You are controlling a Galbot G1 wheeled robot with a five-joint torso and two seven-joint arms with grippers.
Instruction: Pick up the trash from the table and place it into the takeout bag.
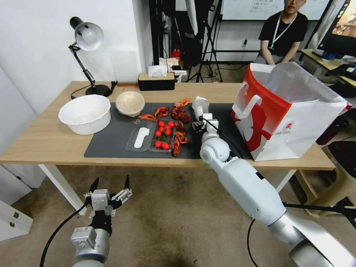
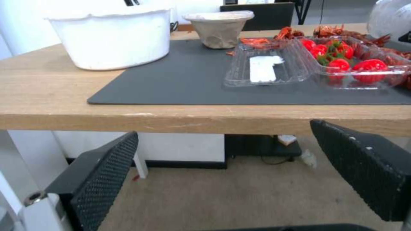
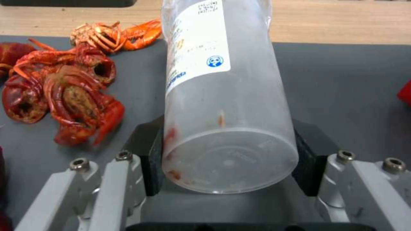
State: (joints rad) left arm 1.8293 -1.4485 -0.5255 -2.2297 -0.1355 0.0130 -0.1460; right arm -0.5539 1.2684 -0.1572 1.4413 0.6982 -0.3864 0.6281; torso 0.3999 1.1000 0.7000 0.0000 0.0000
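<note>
My right gripper (image 1: 200,118) reaches over the dark mat (image 1: 111,142) of the table (image 1: 40,146) and is shut on the clear lidded cup (image 1: 200,105). In the right wrist view its black pads (image 3: 149,157) press both sides of the cup (image 3: 222,80) near its base, and the cup leans away over the mat. The red-and-white takeout bag (image 1: 282,115) stands open just right of it. A small beige bowl (image 1: 129,103) sits at the mat's far left corner. My left gripper (image 1: 109,190) hangs open below the table's front edge, empty.
A big white bowl (image 1: 85,113) stands left of the mat. A clear tray with tomatoes (image 1: 163,135) and red crayfish shells (image 1: 180,115) lie mid-mat, beside the held cup. A desk lamp (image 1: 87,36) and a tissue box (image 1: 156,81) stand at the back.
</note>
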